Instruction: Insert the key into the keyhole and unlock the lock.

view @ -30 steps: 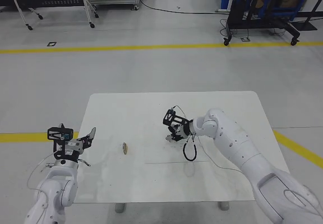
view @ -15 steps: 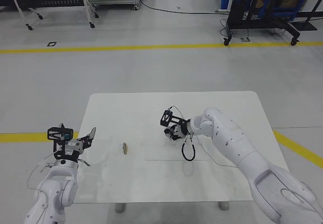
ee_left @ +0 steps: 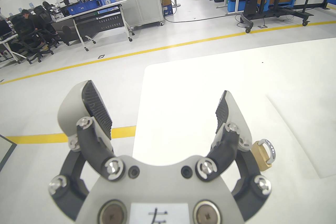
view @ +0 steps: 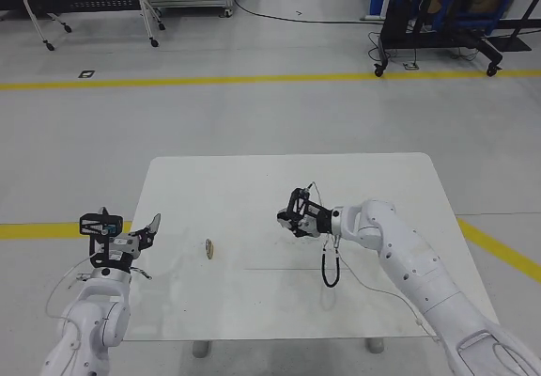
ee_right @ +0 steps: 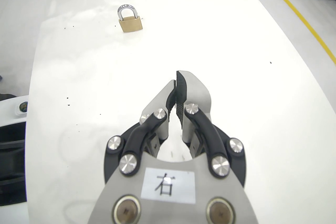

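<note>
Left pincer [ee_left: 157, 96] gapes wide; right pincer [ee_right: 176, 81] is pressed closed.

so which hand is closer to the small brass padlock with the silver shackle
Left. The left hand sits open just beside the brass padlock; the right hand is shut, farther off across the white table.

Padlock [ee_right: 130, 22] standing upright, open tabletop [ee_right: 210, 25] toward right tool [ee_right: 176, 83]

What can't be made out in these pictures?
1. Whether the right end effector holds a key: shut pads hide it, right wrist view; too small, top view.
2. Keyhole of the lock: turned away, right wrist view; lock partly behind the left end effector, left wrist view.
</note>
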`<move>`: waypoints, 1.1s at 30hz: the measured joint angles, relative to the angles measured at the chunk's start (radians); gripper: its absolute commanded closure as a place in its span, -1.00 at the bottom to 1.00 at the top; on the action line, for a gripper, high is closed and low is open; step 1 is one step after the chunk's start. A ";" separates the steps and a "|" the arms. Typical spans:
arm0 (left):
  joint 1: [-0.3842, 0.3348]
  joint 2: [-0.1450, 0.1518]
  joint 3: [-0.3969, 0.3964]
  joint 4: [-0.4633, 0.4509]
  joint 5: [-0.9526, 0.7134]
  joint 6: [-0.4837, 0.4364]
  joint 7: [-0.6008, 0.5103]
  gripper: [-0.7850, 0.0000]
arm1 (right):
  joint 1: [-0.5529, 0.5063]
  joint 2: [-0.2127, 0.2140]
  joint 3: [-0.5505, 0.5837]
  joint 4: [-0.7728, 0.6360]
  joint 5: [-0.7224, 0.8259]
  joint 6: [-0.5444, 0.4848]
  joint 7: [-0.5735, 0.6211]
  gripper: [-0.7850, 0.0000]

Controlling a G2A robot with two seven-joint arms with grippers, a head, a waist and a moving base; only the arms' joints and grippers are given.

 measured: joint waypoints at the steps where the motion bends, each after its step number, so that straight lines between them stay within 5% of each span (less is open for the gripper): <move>1: 0.000 0.000 0.000 0.000 0.000 0.000 0.000 -1.00 | 0.003 0.000 -0.002 0.002 0.002 0.000 0.003 1.00; 11: 0.001 -0.001 0.005 -0.009 -0.020 -0.020 -0.004 -1.00 | -0.004 -0.001 0.002 0.009 0.040 -0.030 -0.035 1.00; 14: 0.003 0.002 -0.003 -0.041 -0.202 -0.200 -0.046 -1.00 | -0.014 0.000 0.026 0.031 0.131 -0.111 -0.163 1.00; 16: -0.006 0.010 0.004 -0.044 -0.433 -0.434 -0.156 -1.00 | -0.023 0.002 0.023 0.033 0.198 -0.157 -0.268 1.00; 18: -0.051 0.023 0.029 -0.014 -0.670 -0.658 -0.342 -1.00 | -0.029 0.010 -0.016 0.025 0.276 -0.158 -0.363 1.00; 21: -0.164 0.038 0.120 0.042 -0.961 -0.809 -0.646 -1.00 | -0.009 0.028 -0.105 0.030 0.401 -0.156 -0.440 1.00; 25: -0.209 0.041 0.156 0.056 -1.218 -0.782 -0.883 -1.00 | -0.004 0.032 -0.130 0.029 0.445 -0.156 -0.445 1.00; 29: -0.193 0.040 0.148 0.055 -1.136 -0.781 -0.792 -0.99 | -0.004 0.031 -0.125 0.029 0.430 -0.156 -0.444 1.00; 31: -0.194 0.040 0.149 0.055 -1.078 -0.782 -0.754 -0.76 | -0.004 0.031 -0.125 0.029 0.431 -0.156 -0.444 1.00; 33: -0.194 0.040 0.149 0.055 -1.075 -0.782 -0.756 -0.76 | -0.004 0.031 -0.125 0.029 0.431 -0.156 -0.444 1.00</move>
